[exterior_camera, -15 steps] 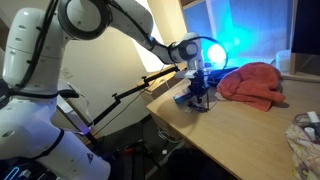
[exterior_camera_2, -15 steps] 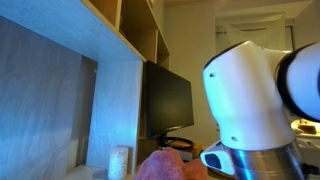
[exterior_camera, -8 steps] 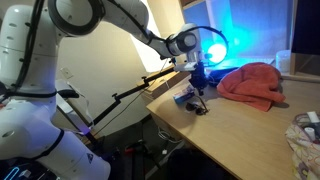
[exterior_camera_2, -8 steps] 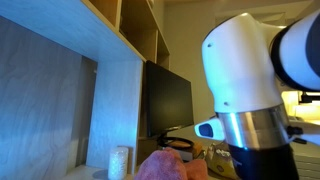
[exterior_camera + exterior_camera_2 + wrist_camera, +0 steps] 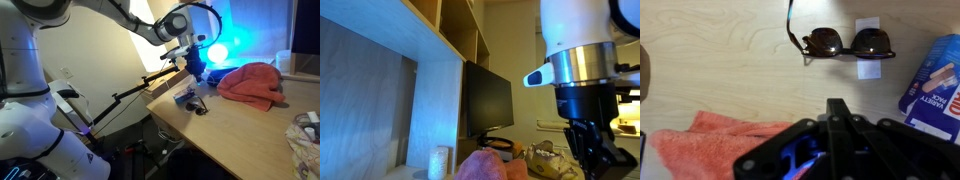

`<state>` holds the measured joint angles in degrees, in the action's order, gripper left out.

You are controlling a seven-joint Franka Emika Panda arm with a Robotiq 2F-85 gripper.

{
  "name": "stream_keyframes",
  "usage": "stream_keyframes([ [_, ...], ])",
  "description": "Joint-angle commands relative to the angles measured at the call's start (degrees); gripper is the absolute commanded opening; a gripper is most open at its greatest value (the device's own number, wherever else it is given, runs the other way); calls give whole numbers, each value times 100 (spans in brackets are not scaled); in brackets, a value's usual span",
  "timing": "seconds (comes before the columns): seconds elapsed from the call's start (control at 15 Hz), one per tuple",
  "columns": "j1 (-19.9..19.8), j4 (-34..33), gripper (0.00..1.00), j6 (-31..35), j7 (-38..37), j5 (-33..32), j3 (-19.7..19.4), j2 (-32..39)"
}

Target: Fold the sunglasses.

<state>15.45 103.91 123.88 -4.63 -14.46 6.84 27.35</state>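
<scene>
**Wrist view.** The sunglasses (image 5: 847,43) lie on the wooden table (image 5: 730,70) near the top of the frame. Their long axis runs left to right, parallel to the upper edge. The pair is small and black-framed, with two dark brownish lenses side by side. One thin dark arm stands out from the left hinge, at roughly a right angle to the lens row. It runs upward and is cut off by the top of the frame. A thin dark bar lies along the lower edge of the lenses; whether it is the second arm folded in or the frame's brow cannot be told. A small white slip (image 5: 870,70) shows above and below the right lens, partly hidden under it. A blue-and-white bandage packet (image 5: 935,85) lies just beside the sunglasses at the right and is cropped by the frame edge. A red cloth (image 5: 720,145) fills the lower left. The gripper (image 5: 838,108) rises from the bottom edge with its fingers pressed together on nothing, apart from the sunglasses.

**Exterior view.** The gripper (image 5: 198,70) hangs above the table's back part. The sunglasses (image 5: 198,106) are only a small dark shape below it, too small to show detail, and the red cloth (image 5: 252,82) lies well apart.
</scene>
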Motion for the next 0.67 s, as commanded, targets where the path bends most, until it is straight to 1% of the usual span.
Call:
stream_keyframes([
  [0.0, -227, 607, 0, 336, 34, 97, -56, -558],
  [0.33, -648, 608, 0, 397, 77, 366, -179, -456],
  [0.6, -844, 593, 0, 354, 51, 516, -269, -310],
])
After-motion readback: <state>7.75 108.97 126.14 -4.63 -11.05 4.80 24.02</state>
